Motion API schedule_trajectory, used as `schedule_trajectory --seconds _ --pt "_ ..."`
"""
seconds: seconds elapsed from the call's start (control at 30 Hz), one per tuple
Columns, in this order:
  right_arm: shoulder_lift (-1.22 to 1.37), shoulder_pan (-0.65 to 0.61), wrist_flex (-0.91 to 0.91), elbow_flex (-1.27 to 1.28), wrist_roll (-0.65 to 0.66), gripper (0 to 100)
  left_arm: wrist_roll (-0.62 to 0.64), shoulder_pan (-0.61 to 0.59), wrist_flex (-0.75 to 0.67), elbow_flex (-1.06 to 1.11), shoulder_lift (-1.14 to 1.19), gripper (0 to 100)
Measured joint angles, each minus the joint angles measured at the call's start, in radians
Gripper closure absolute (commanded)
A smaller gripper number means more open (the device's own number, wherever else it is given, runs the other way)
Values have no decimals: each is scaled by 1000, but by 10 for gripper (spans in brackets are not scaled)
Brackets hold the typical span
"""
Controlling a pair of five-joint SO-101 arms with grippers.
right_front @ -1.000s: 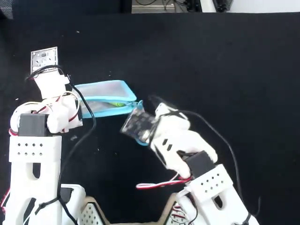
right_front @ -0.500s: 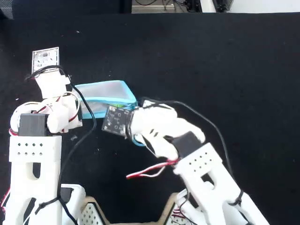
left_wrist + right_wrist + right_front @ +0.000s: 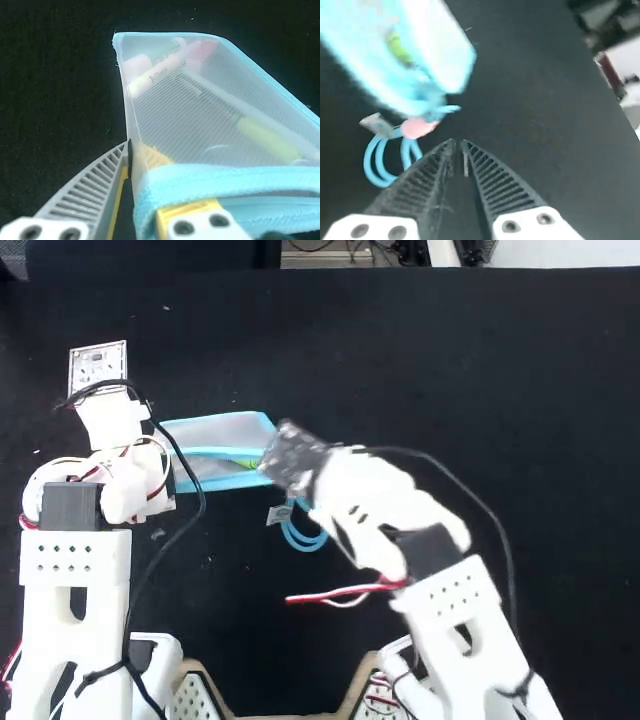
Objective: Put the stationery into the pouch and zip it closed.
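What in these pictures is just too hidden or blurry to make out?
1. High view: the right arm covers one end of the pouch, so how far it is zipped is hidden.
2. Right wrist view: the pouch is blurred, and the pink thing beside the blue loop is unidentifiable.
3. Left wrist view: mesh veils the stationery; the picture's edge cuts off the pouch's other end.

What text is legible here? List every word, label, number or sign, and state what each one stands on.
No text can be read in any view.
Marker barrel inside the pouch: dark print marks, too blurred to read.
Small tag on the blue loop: too small to tell whether it carries any print.
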Motion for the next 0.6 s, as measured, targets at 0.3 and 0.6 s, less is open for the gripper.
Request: schedule_trajectory --seconds 0.3,0.6 --pt "-123 -117 -20 245 -359 684 0 0 0 0 0 968" --pt "-130 -153 -419 511 -381 759 0 0 0 0 0 968"
